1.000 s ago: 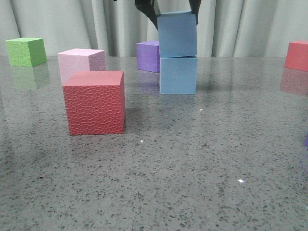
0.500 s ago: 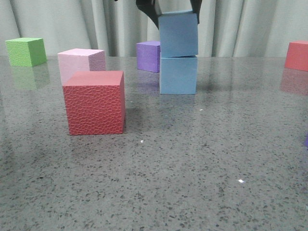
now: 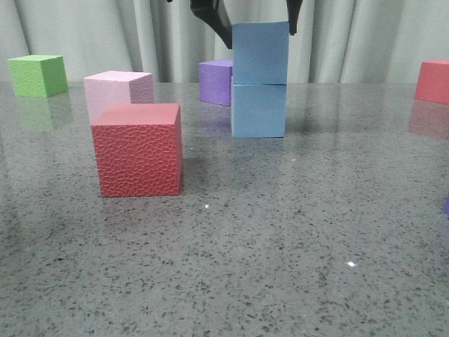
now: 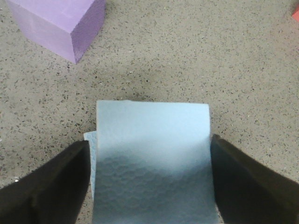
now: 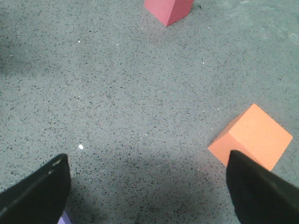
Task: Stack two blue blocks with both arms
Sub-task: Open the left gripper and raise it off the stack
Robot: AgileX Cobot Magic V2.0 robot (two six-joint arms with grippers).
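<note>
Now top block (image 3: 260, 53) sat on bottom block (image 3: 258, 110), slightly offset. Left gripper (image 4: 149, 186) straddled top block from above, jaws spread, apparently clear of sides. Right gripper (image 5: 149, 186) open, empty, well apart.

Two blue blocks stand stacked on the speckled grey desk (image 3: 295, 232), the upper blue block (image 3: 260, 53) resting on the lower blue block (image 3: 258, 110). Dark fingers (image 3: 212, 20) flank the upper block's top, apart from it. A purple cube (image 3: 215, 82) stands behind; a red cube (image 3: 138, 149) and pink cube (image 3: 119, 88) stand left.
</note>
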